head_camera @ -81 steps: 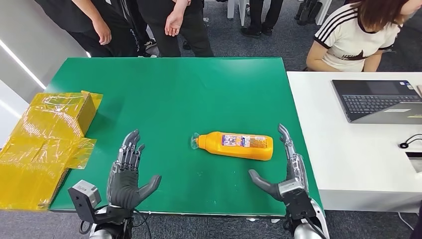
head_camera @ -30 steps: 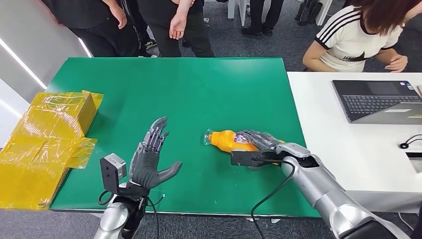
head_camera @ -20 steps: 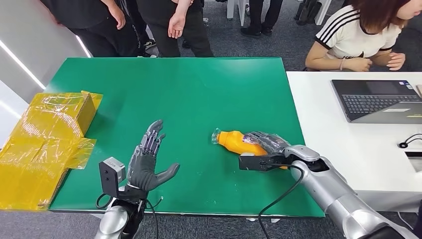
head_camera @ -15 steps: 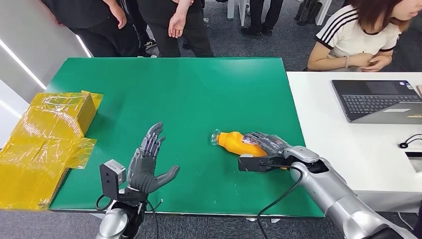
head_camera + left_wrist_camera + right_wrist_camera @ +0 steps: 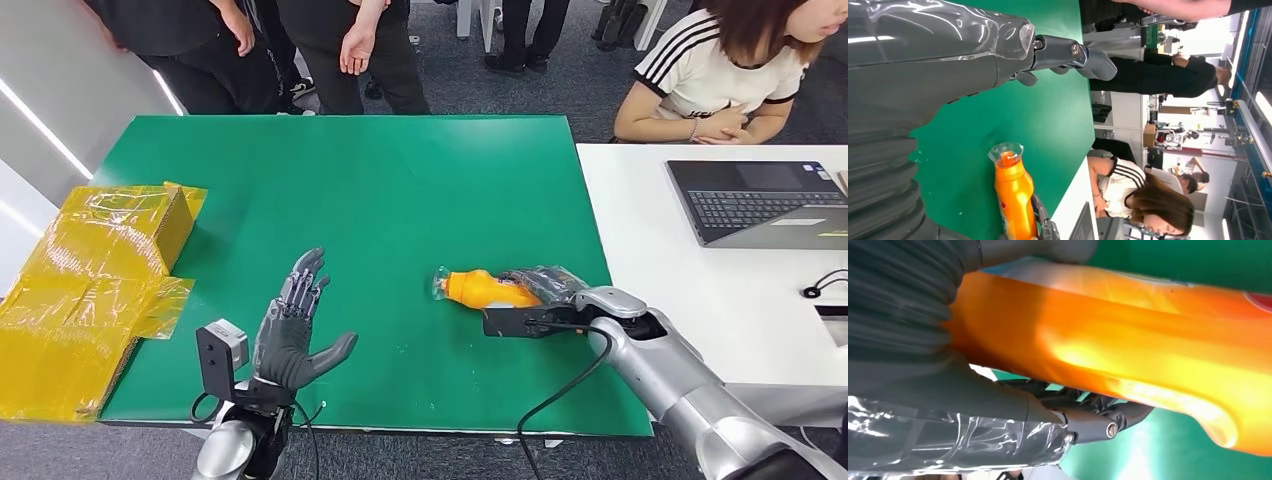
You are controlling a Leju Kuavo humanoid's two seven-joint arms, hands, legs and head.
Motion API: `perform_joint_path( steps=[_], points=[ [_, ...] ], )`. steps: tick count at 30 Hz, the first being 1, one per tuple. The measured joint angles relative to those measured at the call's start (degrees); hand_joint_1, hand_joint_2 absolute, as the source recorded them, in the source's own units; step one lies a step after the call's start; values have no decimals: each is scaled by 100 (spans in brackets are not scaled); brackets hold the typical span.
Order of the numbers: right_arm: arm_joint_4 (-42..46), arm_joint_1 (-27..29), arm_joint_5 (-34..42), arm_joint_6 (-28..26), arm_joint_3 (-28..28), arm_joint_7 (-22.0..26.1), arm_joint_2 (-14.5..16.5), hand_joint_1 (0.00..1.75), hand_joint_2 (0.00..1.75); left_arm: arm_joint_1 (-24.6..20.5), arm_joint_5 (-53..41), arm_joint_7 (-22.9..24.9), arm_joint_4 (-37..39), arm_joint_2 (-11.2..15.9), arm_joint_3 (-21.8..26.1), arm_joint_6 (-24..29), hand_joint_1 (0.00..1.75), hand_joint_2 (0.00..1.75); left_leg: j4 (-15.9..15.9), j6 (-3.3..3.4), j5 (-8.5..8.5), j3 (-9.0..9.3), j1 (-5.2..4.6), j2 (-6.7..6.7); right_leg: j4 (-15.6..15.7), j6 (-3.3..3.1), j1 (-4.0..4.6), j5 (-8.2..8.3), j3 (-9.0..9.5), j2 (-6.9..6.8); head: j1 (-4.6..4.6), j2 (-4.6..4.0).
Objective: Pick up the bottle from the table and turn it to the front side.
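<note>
The green table point(image 5: 350, 180) is the largest thing in the head view, with wide bare green across its far half and its middle. Its right edge touches a white desk point(image 5: 690, 290), which carries an open laptop point(image 5: 765, 200) and a dark cable point(image 5: 825, 283) near its right border. Past the table's left edge, a yellow plastic-wrapped box point(image 5: 85, 280) overlaps the near left corner. Along the far edge stand several people in dark clothes point(image 5: 300, 50), and a person in a white striped shirt point(image 5: 720, 70) sits behind the desk's far corner. The right arm point(image 5: 690, 400) comes in from the lower right, and the right hand point(image 5: 545, 295) wraps its fingers around the body of the orange bottle point(image 5: 480, 290); the right wrist view shows dark fingers point(image 5: 1083, 410) curled under the orange plastic. The bottle lies on its side in the right part of the table, near the right edge and closer to the near edge than the far one, with its clear cap pointing to the left. The left hand point(image 5: 290, 330) hovers over the near left part of the table with its fingers spread wide and holding nothing, well apart from the bottle, with bare green between them. In the left wrist view the bottle's cap end point(image 5: 1007, 152) faces that hand across open table.
</note>
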State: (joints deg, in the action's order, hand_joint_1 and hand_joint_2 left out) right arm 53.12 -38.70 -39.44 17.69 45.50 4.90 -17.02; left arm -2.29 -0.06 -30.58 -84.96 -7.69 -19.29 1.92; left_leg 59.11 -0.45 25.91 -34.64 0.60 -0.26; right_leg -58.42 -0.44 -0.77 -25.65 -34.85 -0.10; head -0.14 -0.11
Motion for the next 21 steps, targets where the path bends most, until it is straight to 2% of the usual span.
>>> perform_joint_path(
  steps=[17, 19, 21],
  points=[
    [-97, -39, 100, -3, 46, 46, 2, 175, 175, 19, 126, 11, 0, 0, 13, -105, 0, 175, 0, 0, 0, 2, 0, 0, 0, 0, 0, 0, 3, 0, 1, 1],
    [-79, 2, 247, -170, 23, 192, 7, 175, 175, 24, 126, 10, 0, 1, 14, -104, 0, 175, 0, 0, 0, 2, 1, 0, 0, 0, 1, 0, 3, -1, 1, 0],
    [25, 138, 639, -410, -114, 565, 14, 175, 175, 54, 130, -22, -10, 8, 23, -101, 0, 175, 0, 0, 0, 2, 1, -1, 0, 0, 1, 0, 3, -1, 1, 0]
  ],
)
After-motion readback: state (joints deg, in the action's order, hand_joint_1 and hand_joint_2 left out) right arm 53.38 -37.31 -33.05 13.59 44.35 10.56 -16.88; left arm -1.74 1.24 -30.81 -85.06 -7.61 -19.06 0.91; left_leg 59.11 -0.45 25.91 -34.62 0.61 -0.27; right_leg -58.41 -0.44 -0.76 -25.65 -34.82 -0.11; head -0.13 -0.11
